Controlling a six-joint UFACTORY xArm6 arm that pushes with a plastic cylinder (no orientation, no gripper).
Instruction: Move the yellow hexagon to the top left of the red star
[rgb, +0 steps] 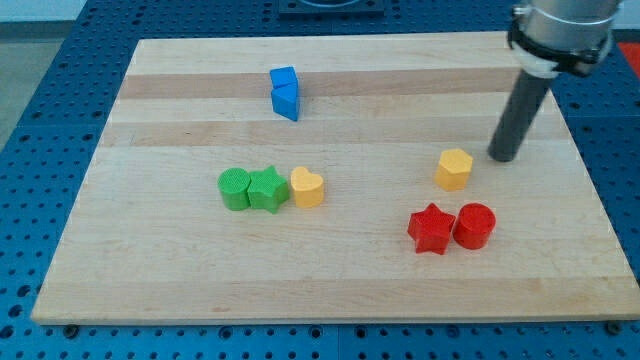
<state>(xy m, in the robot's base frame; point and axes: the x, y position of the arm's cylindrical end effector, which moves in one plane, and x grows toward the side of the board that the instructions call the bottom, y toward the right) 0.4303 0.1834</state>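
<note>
The yellow hexagon (454, 168) stands right of the board's middle. The red star (432, 228) lies just below it, slightly to the left, a short gap apart. A red cylinder (474, 225) touches the star's right side. My tip (503, 156) rests on the board just right of the yellow hexagon and a little above it, a small gap away, not touching.
A green cylinder (235, 188), a green star (267, 189) and a yellow heart (307, 187) sit in a touching row left of centre. Two blue blocks (285, 93) stand together near the view's top. The wooden board (330, 290) lies on a blue perforated table.
</note>
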